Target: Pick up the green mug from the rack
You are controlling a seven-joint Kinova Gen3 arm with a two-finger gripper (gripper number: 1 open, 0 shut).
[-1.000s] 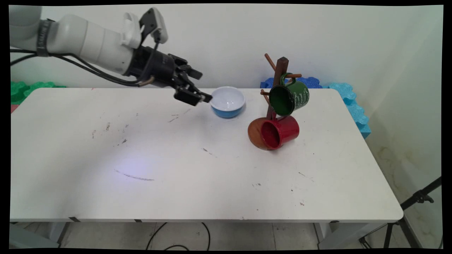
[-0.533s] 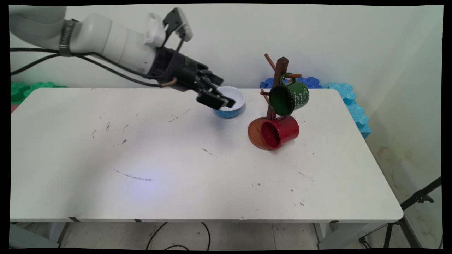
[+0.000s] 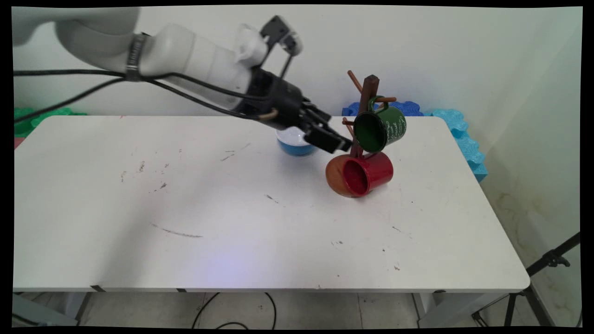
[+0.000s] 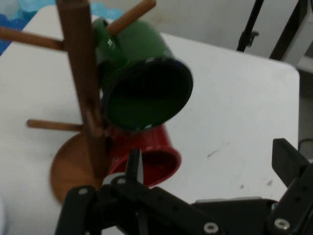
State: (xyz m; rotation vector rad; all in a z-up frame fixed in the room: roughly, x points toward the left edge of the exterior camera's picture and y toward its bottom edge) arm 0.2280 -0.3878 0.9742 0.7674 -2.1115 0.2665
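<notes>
At frame centre your gripper (image 3: pixel 335 141), jaws apart and holding nothing, has swung right past the bowl (image 3: pixel 292 143) in the last second and hangs just left of the rack (image 3: pixel 363 116), green mug (image 3: pixel 379 127) hung above red mug (image 3: pixel 369 172).

1. Green mug (image 3: pixel 381 128), white lettering on its side.
2. Red mug (image 3: pixel 369 173).
3. Brown wooden rack (image 3: pixel 366 99).
4. Bowl (image 3: pixel 293 141), blue outside, white inside.
5. Black gripper (image 3: pixel 335 144).
6. White table (image 3: pixel 232 208), dark scuffs.
</notes>
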